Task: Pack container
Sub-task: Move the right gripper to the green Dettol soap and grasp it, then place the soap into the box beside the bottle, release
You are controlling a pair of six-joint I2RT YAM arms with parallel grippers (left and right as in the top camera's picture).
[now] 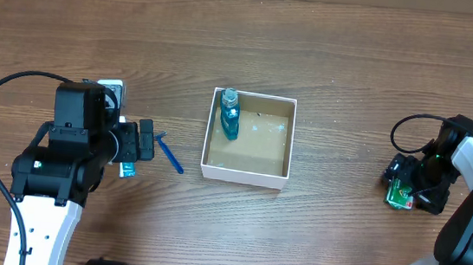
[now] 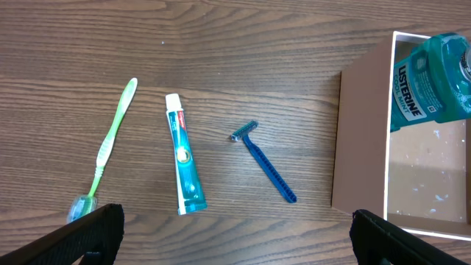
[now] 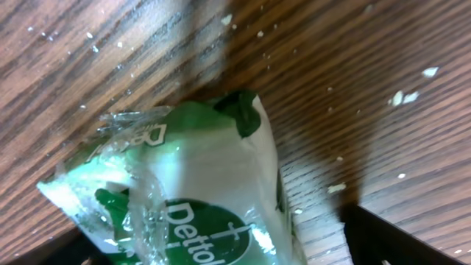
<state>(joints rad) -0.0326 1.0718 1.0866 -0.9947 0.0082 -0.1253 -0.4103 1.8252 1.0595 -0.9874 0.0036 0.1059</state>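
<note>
So the container [image 1: 244, 176] sits pretty much dead centre on the table [image 1: 356, 66]: white walls, brown floor, open top. There's a teal Listerine bottle [image 1: 229, 114] inside, tucked along the 9 o'clock wall up toward the 11 o'clock corner with its cap pointing to 12. Can't really tell if it's lying flat or leaning on the wall. The rest of the floor is bare apart from a few pale specks. Just outside at 9 o'clock is a blue razor [image 1: 169, 153], lying diagonal with its head toward 10 and not touching the box. The left wrist cam shows that bit better: razor [image 2: 265, 162], then a toothpaste tube [image 2: 184, 154] at its 9 o'clock with the cap toward 12, then a green toothbrush [image 2: 110, 143] further out at 9. All three are flat on the table and apart from each other. The left end effector [image 1: 139, 145] hangs over that row with its fingers [image 2: 81, 235] spread wide, holding nothing. Way over at 3 o'clock from the box, well apart, the right end effector [image 1: 405, 188] is down at a green and white Dettol packet [image 3: 199, 199]. It looks open, with a strip of table showing between the packet and one finger.
</note>
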